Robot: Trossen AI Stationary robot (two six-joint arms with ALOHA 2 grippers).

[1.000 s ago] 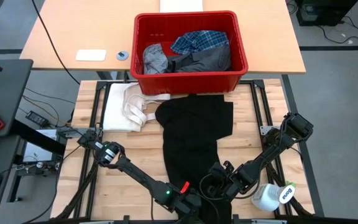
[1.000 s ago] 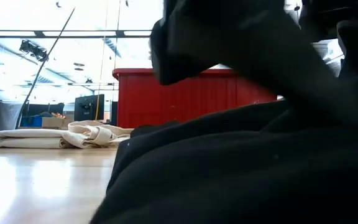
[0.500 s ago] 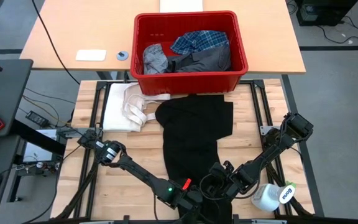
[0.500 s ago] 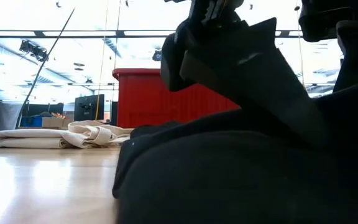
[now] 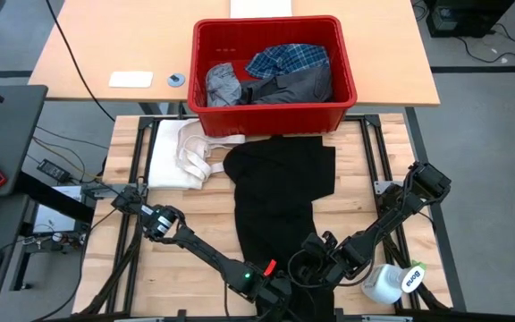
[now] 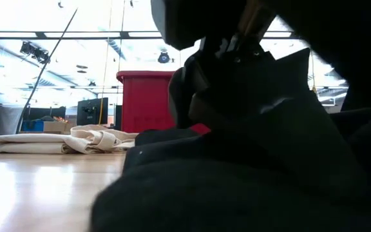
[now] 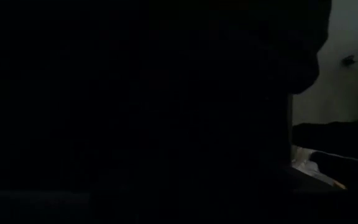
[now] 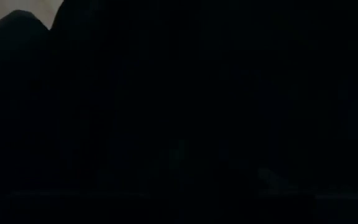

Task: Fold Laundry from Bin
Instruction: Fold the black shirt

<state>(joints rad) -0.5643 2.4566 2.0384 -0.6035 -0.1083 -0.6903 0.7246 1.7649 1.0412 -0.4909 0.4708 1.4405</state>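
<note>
At table's near edge: grippers on black garment

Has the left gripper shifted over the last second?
Yes, slightly: the left gripper has lowered toward the table top.

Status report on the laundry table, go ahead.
Both pincers, left and right, at near end of black garment. Red bin holds the rest. White spray bottle beside right arm.

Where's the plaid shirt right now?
High view: the plaid shirt lies inside the red bin, toward its far right, beside the dark grey garment.
</note>
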